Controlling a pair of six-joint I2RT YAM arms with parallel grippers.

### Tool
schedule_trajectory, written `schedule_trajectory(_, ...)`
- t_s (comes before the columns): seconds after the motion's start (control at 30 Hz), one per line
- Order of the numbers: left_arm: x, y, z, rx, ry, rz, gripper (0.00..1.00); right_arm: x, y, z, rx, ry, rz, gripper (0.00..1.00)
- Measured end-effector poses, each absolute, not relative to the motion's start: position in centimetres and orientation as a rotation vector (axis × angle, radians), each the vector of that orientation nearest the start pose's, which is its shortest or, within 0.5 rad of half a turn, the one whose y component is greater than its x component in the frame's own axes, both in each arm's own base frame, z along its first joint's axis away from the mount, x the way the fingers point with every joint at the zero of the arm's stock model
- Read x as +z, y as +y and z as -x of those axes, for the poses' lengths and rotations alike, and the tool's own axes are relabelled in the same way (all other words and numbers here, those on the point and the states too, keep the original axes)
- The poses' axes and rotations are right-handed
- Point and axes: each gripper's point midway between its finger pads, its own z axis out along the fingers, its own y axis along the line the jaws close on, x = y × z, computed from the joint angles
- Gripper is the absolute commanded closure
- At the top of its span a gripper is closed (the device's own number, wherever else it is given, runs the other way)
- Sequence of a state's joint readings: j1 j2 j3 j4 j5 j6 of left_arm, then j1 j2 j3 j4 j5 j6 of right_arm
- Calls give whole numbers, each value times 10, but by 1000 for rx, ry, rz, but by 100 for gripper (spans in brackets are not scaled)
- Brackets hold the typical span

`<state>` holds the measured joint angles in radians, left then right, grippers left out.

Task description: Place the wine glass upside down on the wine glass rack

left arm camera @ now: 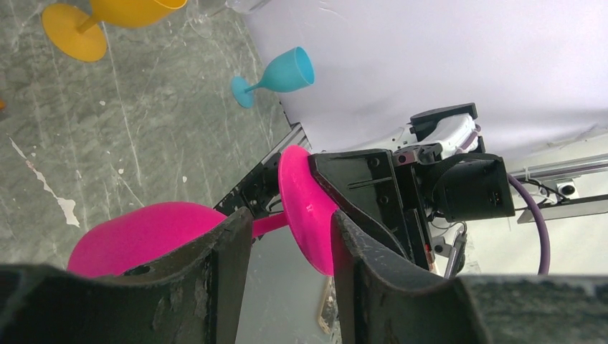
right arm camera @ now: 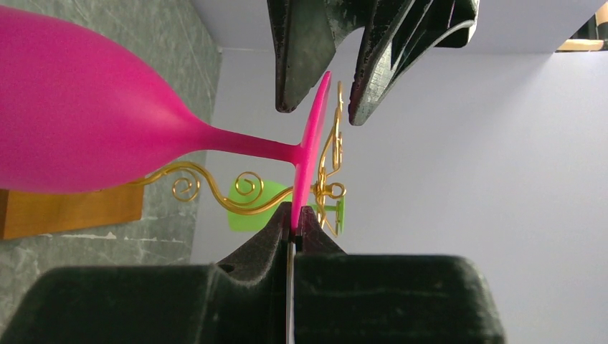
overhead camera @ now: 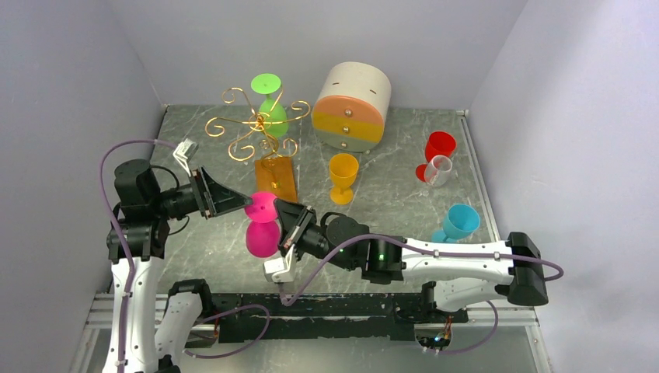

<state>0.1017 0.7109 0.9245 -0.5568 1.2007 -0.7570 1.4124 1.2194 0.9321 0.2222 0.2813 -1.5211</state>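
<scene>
The pink wine glass hangs upside down above the table, bowl down and foot up. My right gripper is shut on the rim of its foot, and the right wrist view shows the fingertips pinched on the foot's edge. My left gripper is open, its jaws straddling the opposite edge of the foot with a gap on each side. The gold wire wine glass rack stands on its wooden base behind the glass, with a green glass hanging upside down on it.
A round cream drawer box stands at the back. An orange glass stands mid-table. A red glass, a clear glass and a blue glass are at the right. Grey walls enclose the table.
</scene>
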Motion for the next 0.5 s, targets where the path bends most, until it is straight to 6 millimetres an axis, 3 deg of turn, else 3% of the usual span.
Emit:
schedule_trajectory(0.2, 329, -159, -156, -1576, 1991, -41, 76, 327, 397, -159, -366, 393, 1602, 100)
schedule_trajectory(0.27, 326, -159, -157, -1583, 1995, -31, 92, 326, 398, -161, -388, 400, 1601, 100)
schedule_trajectory(0.4, 321, -159, -159, -1589, 2017, 14, 93, 326, 397, -162, -396, 401, 1602, 91)
schedule_trajectory(0.5, 320, -159, -159, -1586, 2023, 27, 93, 326, 397, -162, -388, 409, 1598, 75)
